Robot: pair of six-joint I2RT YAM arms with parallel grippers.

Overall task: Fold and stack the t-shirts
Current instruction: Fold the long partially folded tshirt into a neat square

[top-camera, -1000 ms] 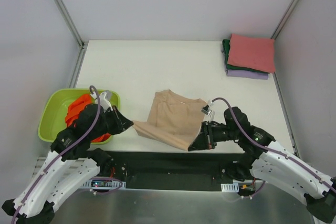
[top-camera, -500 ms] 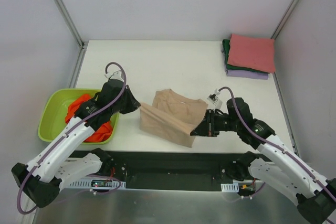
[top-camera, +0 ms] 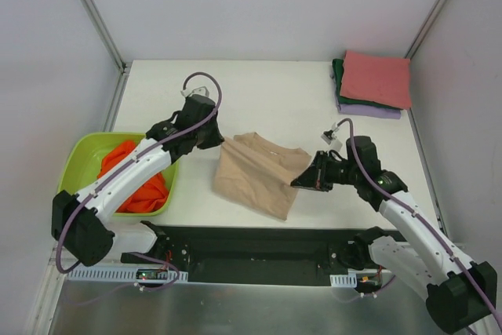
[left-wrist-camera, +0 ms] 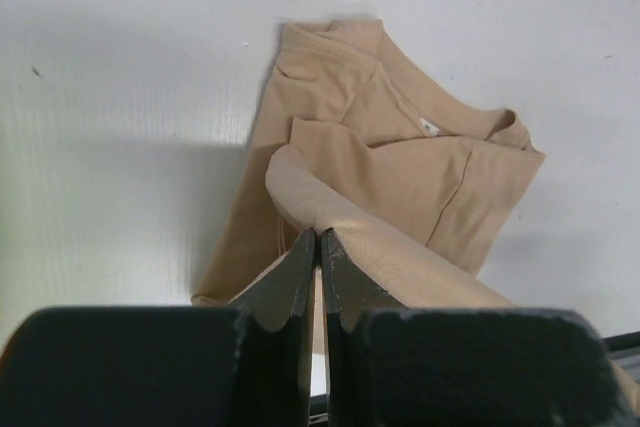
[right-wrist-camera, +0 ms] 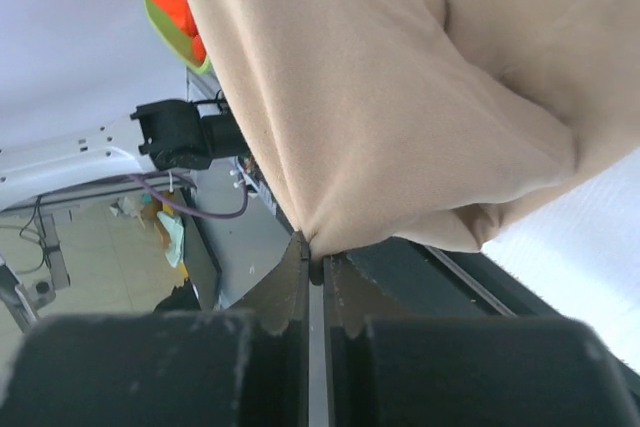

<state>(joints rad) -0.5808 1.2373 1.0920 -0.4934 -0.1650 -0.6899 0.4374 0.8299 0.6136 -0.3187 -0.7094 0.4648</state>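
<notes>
The beige t-shirt (top-camera: pixel 255 174) lies on the white table, its near half lifted and carried toward the far half. My left gripper (top-camera: pixel 222 142) is shut on its left bottom corner; the left wrist view shows the pinched cloth (left-wrist-camera: pixel 330 217) below the collar part. My right gripper (top-camera: pixel 302 180) is shut on the right bottom corner, with beige cloth (right-wrist-camera: pixel 400 97) draped over it in the right wrist view. An orange t-shirt (top-camera: pixel 129 172) lies bunched in the lime-green basin (top-camera: pixel 82 164). Folded pinkish-red (top-camera: pixel 378 78), dark green (top-camera: pixel 340 76) and lavender (top-camera: pixel 369 111) shirts are stacked at the far right.
The basin stands at the table's left front edge. A black rail (top-camera: pixel 259 245) runs along the near edge between the arm bases. Grey walls and metal posts close in the table on three sides.
Both grippers have carried the shirt's near edge up and away from the front edge, over the shirt's far half. The left arm has swung away from the front edge, its gripper still left of the table's middle.
</notes>
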